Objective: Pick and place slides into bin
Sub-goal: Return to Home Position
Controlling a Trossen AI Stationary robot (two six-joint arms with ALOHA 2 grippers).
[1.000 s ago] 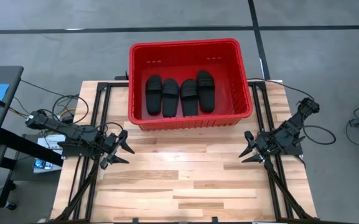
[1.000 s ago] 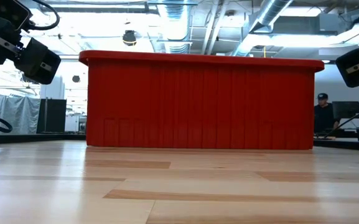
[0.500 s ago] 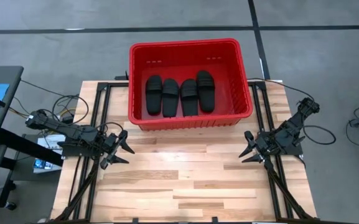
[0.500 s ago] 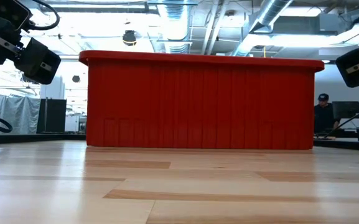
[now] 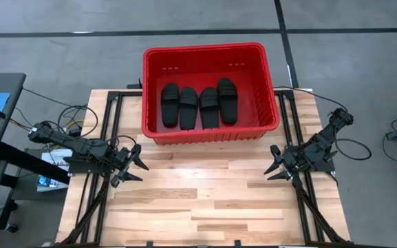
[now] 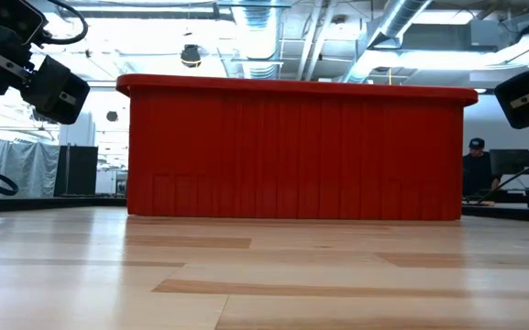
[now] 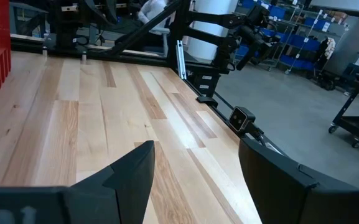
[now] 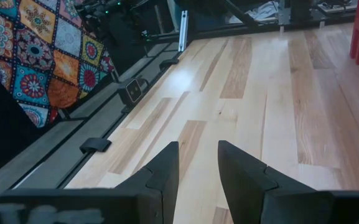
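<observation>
Your high camera looks straight down on the whole desk [image 5: 205, 200]. Your low camera sits at desk-top level, facing the bin [image 6: 292, 151] close up. Wrist cameras look low across the boards: past the left gripper [image 7: 195, 155] toward the right edge, past the right gripper [image 8: 198, 149] toward the left. All share desk and bin.

counts at this moment: four matte black slides [image 5: 188, 107]; one red bin [image 5: 212, 132]; one wooden table [image 5: 212, 200]; two dark arms [image 5: 74, 148], carrying one left gripper [image 5: 139, 166] and one right gripper [image 5: 272, 164], each with two fingers [image 7: 129, 180], four fingers in all; at least two people in the room beyond the table.
</observation>
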